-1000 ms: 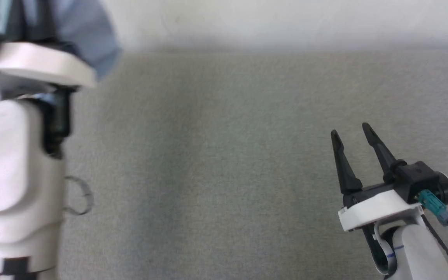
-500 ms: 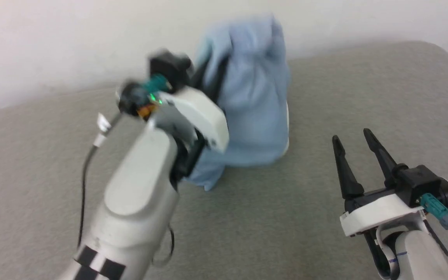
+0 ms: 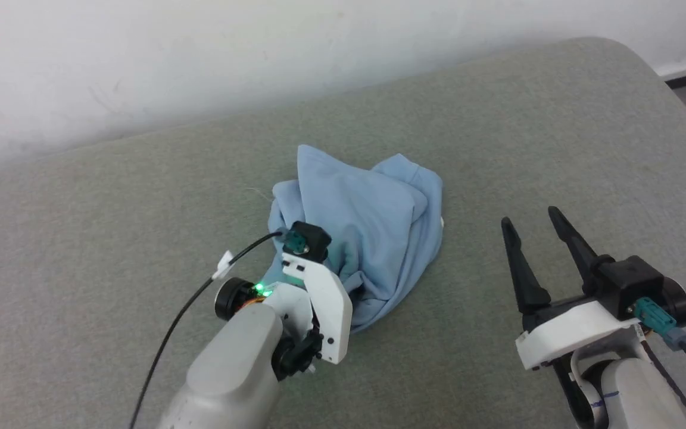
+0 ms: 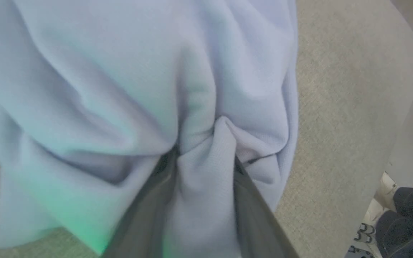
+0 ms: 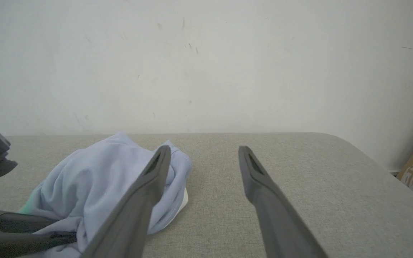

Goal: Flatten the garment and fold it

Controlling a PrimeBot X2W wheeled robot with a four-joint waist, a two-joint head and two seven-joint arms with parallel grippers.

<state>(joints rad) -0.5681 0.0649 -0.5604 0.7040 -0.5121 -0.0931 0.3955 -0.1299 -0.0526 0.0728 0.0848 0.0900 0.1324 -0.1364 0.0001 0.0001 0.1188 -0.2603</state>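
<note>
One crumpled light-blue knit shirt; my left gripper astride its fold, grip unclear; right gripper at three o'clock, spread.

Garment: the garment, light blue soft knit, lies bunched in deep folds across the upper and left part of the left wrist view.
Left gripper: the left gripper has a raised ridge of the blue cloth standing between its two dark fingers, with creases drawn in toward the tips.
Light: a green tint falls on the cloth at its lower left edge.
Tabletop: the grey woven tabletop shows bare to the right of the cloth.
Person: a pale shoe and a dark trouser leg stand at the lower right corner, past the tabletop's edge.
Sharpness: the cloth and fingers look slightly blurred.
</note>
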